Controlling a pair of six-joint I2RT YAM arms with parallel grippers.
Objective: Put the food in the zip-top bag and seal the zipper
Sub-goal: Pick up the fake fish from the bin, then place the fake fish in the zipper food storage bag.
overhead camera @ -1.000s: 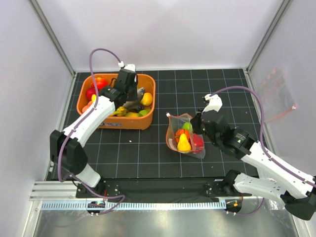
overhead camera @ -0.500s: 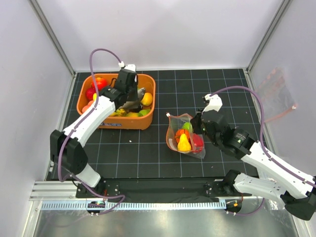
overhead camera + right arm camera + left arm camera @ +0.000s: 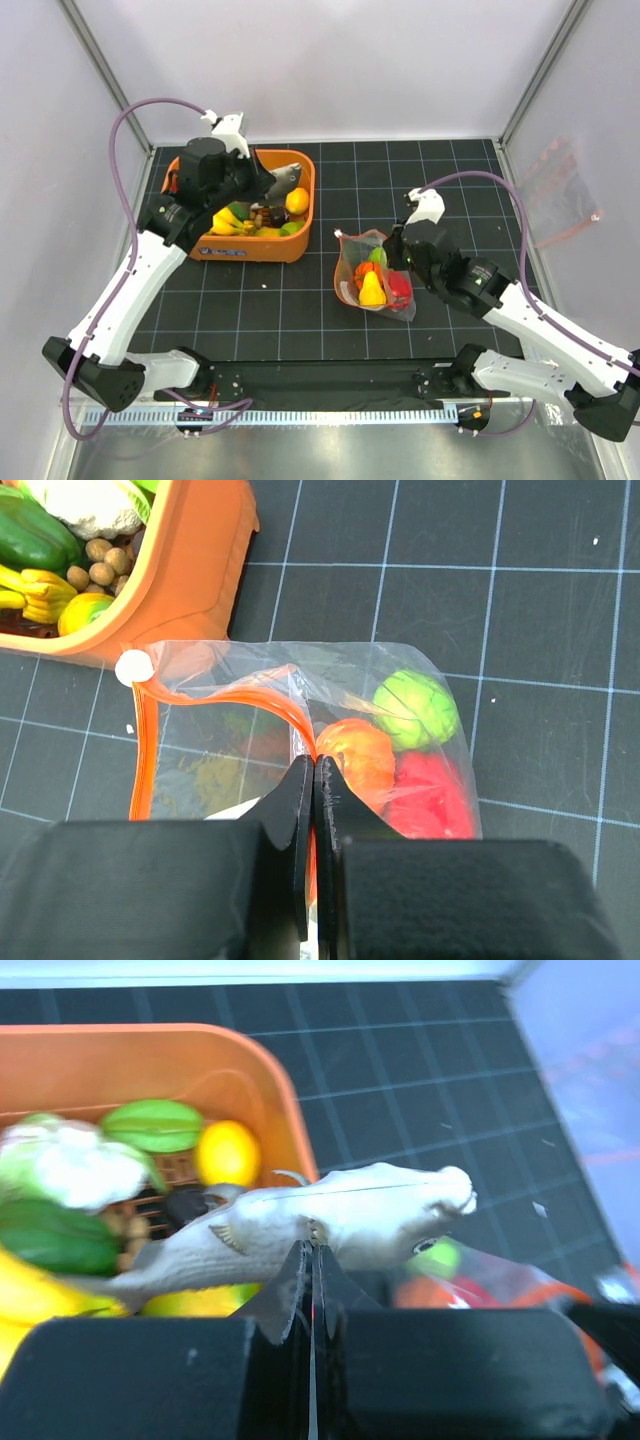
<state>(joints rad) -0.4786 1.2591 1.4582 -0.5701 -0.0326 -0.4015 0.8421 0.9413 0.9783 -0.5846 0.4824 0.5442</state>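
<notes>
The clear zip-top bag [image 3: 372, 275] lies on the black mat with its mouth open. In it are a lime-green piece [image 3: 415, 708], an orange piece [image 3: 357, 750], a red piece [image 3: 430, 795] and a yellow pear [image 3: 372, 291]. My right gripper [image 3: 315, 763] is shut on the upper lip of the red-orange zipper [image 3: 235, 690]; the zipper's white tab [image 3: 131, 667] sits at its far end. My left gripper [image 3: 313, 1250] is shut on a grey toy fish [image 3: 330, 1220] and holds it above the right rim of the orange tub [image 3: 250, 248].
The tub [image 3: 270, 1070] holds several more toy foods: a lemon [image 3: 227, 1153], green pieces, bananas, a cauliflower [image 3: 85, 505]. The tub's corner [image 3: 195, 570] stands close beside the bag's mouth. White enclosure walls surround the mat.
My left arm has risen out of the tub with the grey fish and swung its wrist back and left. The right gripper and bag have hardly moved.
</notes>
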